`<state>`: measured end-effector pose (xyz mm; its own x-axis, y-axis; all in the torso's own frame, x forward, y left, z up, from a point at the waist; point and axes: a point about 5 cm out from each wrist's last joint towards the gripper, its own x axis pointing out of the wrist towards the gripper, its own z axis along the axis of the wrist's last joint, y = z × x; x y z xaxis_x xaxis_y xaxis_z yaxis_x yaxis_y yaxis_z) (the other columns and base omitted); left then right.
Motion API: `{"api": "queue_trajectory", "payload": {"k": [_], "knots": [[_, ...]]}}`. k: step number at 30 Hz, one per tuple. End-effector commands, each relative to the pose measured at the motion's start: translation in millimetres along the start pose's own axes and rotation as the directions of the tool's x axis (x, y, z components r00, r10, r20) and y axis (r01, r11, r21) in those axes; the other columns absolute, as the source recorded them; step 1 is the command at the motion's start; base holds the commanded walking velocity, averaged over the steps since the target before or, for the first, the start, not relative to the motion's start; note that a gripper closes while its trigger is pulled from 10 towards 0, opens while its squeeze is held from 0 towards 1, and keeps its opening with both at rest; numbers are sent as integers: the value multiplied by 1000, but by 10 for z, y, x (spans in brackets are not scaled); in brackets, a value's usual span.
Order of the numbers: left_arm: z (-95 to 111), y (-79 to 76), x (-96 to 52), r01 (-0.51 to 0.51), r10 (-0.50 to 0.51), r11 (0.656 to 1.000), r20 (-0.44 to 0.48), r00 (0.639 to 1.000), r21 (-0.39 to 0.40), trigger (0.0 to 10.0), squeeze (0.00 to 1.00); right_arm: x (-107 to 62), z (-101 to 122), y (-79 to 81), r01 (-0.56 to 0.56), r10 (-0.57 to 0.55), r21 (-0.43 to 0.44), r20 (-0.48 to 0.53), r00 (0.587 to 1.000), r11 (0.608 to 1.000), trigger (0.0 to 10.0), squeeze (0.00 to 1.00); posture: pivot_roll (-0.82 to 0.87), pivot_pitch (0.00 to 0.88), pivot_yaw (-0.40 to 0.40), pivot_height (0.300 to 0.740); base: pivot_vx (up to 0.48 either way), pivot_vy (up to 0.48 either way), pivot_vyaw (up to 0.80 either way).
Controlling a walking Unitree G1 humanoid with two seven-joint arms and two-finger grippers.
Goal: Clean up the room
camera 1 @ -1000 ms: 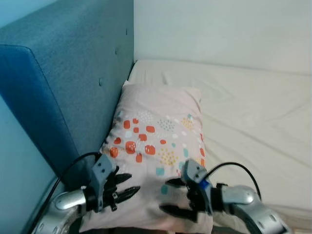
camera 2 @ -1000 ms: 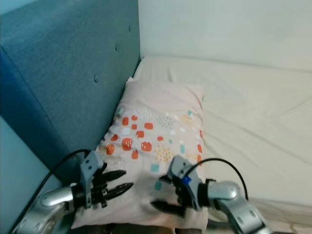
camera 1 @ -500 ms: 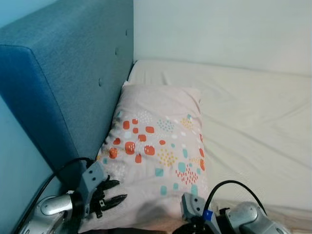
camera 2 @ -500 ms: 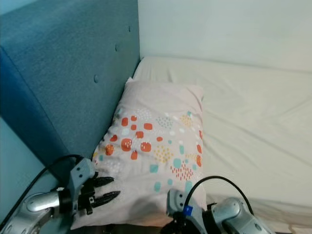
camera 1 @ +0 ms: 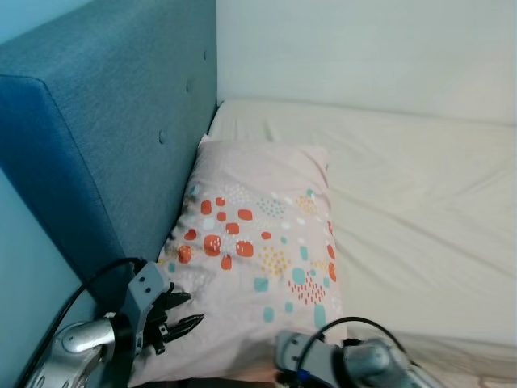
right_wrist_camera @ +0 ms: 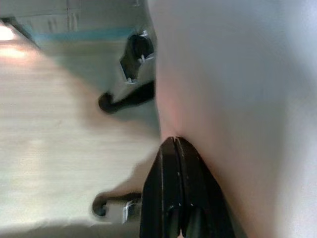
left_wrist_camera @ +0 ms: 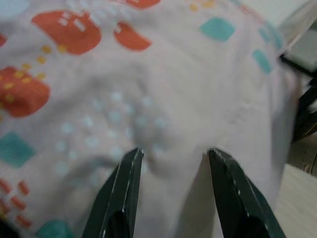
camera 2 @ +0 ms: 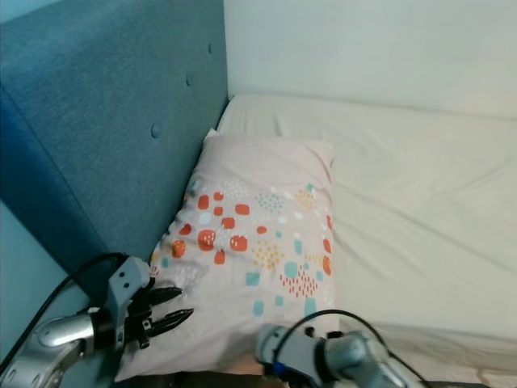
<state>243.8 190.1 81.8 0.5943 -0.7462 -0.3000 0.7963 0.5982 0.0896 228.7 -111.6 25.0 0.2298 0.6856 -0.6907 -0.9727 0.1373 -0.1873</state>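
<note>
Hovering spread over the unlabelled pillow (camera 1: 258, 259), the left gripper (camera 1: 176, 314); right gripper (right_wrist_camera: 177, 148) pressed together.

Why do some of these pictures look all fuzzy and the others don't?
In the eye views the pillow and bed look fairly sharp, but the right arm at the bottom is smeared by motion. In the left wrist view the pillow's print is soft, too close to focus. In the right wrist view the floor is streaked with blur and glare.
</note>
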Motion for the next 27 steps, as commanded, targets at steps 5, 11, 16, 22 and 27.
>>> {"api": "queue_trajectory", "payload": {"k": [5,11,16,22,27], "knots": [[-1,-89,31,78,-78,997,-15,997,-4,10000,0,95,-62,-139,109,-111,-87,-19,994,990,0,0,22,106,-66,583,0,0,0],[8,-62,3,59,-59,998,-13,998,-2,10000,0,-85,-169,-596,321,-333,-134,-77,940,938,0,0,23,108,-65,583,0,0,0],[16,-54,-11,63,-63,998,-14,998,-1,10000,0,-286,-245,-939,466,-485,-155,-114,867,871,0,0,24,109,-64,583,0,0,0],[46,-70,1,73,-73,997,-10,997,4,10000,0,-646,-200,-1386,679,-684,-92,-126,718,729,0,0,29,122,-57,583,0,0,0],[73,-53,26,63,-63,998,-3,998,20,10000,0,-980,-129,-1715,844,-833,-21,-176,525,536,0,0,34,136,-52,583,0,0,0]]}}
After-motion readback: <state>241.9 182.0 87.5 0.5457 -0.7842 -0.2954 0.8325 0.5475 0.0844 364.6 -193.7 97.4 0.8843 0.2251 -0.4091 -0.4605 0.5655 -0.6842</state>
